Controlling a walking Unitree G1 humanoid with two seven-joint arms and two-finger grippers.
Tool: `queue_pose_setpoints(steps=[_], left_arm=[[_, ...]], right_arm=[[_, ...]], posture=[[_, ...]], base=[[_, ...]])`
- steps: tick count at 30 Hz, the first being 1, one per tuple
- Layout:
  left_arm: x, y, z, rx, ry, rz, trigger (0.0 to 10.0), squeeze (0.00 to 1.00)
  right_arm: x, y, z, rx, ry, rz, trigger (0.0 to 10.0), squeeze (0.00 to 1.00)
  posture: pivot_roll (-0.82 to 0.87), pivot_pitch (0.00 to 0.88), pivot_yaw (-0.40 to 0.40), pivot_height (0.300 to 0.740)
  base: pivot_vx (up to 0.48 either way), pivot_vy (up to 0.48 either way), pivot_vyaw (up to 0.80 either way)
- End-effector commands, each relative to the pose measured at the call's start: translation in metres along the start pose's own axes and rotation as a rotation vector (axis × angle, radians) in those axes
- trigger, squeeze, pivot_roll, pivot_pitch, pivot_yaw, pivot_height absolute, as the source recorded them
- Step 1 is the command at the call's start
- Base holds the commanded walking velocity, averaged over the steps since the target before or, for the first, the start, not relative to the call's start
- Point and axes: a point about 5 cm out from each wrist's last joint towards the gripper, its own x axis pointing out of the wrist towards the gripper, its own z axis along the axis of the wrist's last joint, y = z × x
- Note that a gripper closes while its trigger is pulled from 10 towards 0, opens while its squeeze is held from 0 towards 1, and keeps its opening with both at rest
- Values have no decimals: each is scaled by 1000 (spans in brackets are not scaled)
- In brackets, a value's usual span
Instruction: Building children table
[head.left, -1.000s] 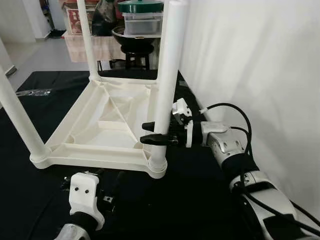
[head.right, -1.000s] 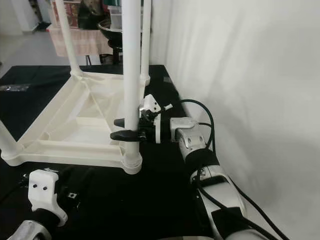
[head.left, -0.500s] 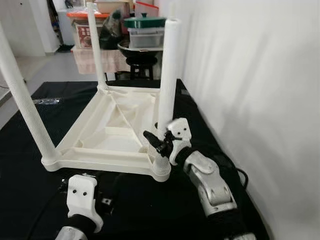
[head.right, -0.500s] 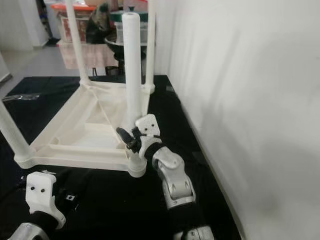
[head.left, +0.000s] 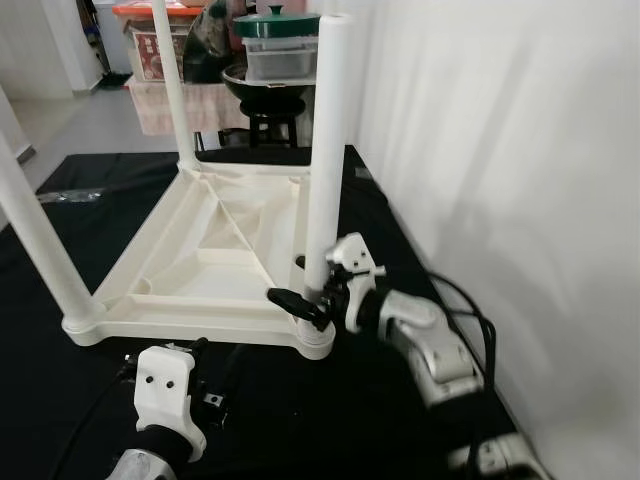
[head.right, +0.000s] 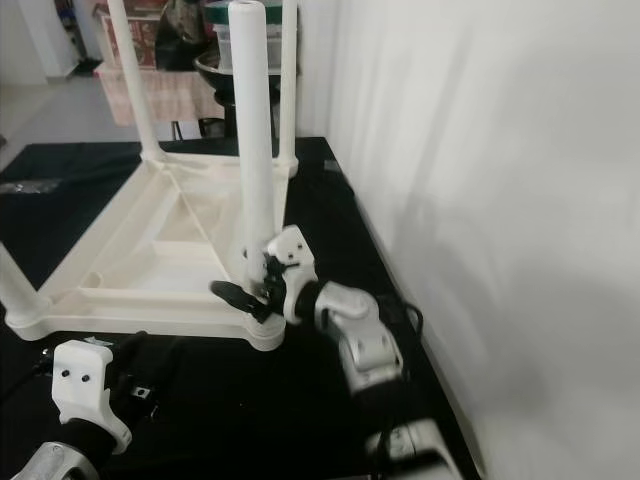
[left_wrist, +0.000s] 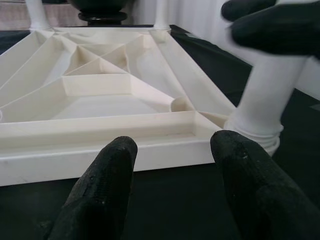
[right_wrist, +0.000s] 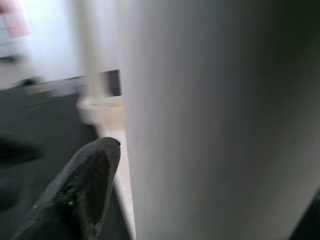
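A white plastic children's table lies upside down on a black cloth, its legs pointing up. My right gripper is at the near right leg, just above the leg's socket. One black finger crosses the front of the leg and the other sits behind it, so it is open around the leg. In the right wrist view the leg stands right beside one finger. My left gripper is held above the cloth before the table's front rim, open and holding nothing.
A white wall runs close along the right side. The black cloth covers the worktop under the table. Behind the table stand a stool with a black pan and stacked containers and a cloth-covered stand.
My right gripper has slid down the near right leg a little, to just above the socket, and its arm has swung round. The head camera shifted. The left gripper stayed put.
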Motion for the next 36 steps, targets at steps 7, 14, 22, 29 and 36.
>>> queue_pose_setpoints(steps=[7,14,22,29,36], left_arm=[[-1,0,-4,-5,22,11,10000,0],[0,0,-3,-4,20,15,10000,0],[-1,2,-3,2,21,15,10000,0],[-2,1,-3,2,24,13,10000,0],[-4,3,-6,1,36,7,10000,0]], right_arm=[[0,-24,9,10,-1,147,10000,0],[-2,-27,9,59,-4,251,0,0],[-13,-28,-2,67,-24,248,0,0],[-20,-30,-13,74,-2,71,0,0],[-18,17,-79,257,197,-697,0,0]], posture=[[70,0,-74,740],[72,0,-81,740],[73,0,-74,740],[64,0,-67,740],[29,0,-49,740]], base=[[0,0,0],[0,0,0],[0,0,0],[0,0,0],[0,0,0]])
